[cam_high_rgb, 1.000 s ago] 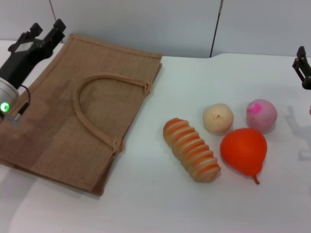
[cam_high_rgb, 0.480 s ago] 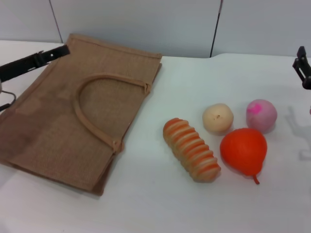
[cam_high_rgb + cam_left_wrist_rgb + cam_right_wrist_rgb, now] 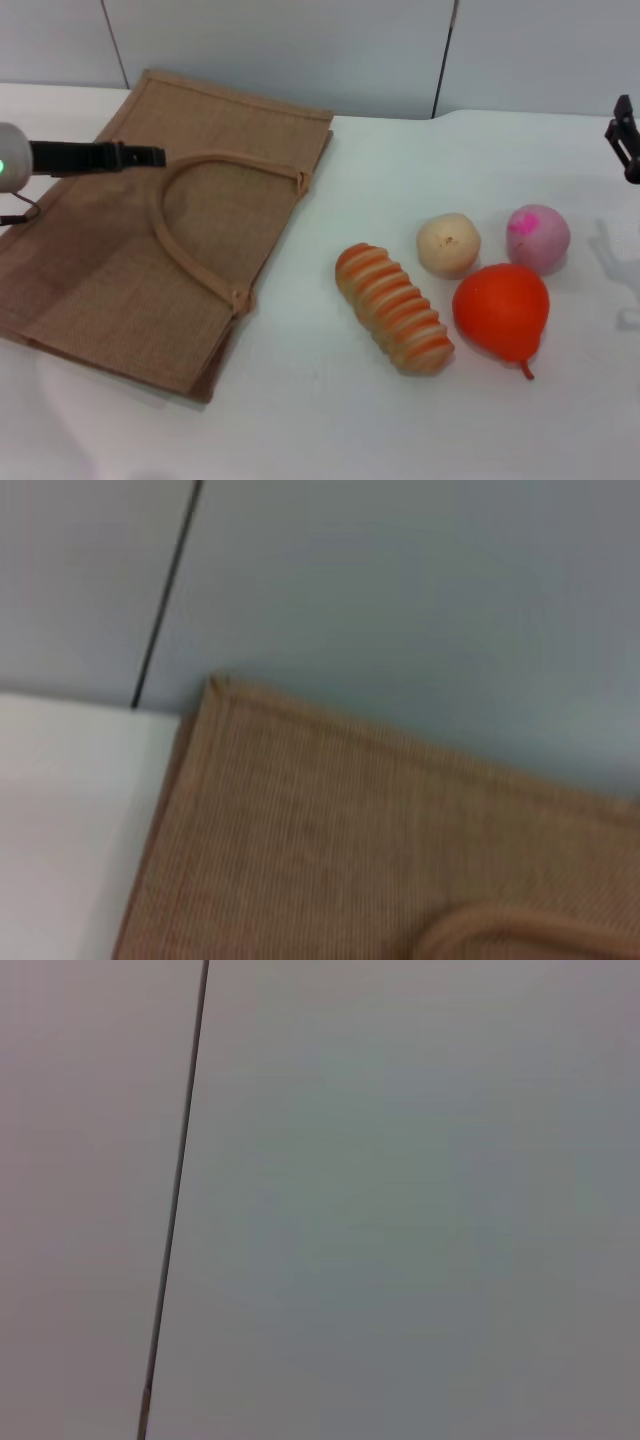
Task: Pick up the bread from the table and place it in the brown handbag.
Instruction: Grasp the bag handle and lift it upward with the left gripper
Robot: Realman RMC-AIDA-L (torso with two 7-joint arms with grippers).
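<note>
Head view: my left claw (image 3: 150, 157), now coming down over the brown handbag (image 3: 120, 290) near the desk's (image 3: 330, 430) left edge, spread unreadable; bread (image 3: 392, 308) lying untouched mid-desk, pickup not begun.

On the table (image 3: 300, 420), the handbag (image 3: 110, 290) lies left of the bread (image 3: 393, 308), well apart
</note>
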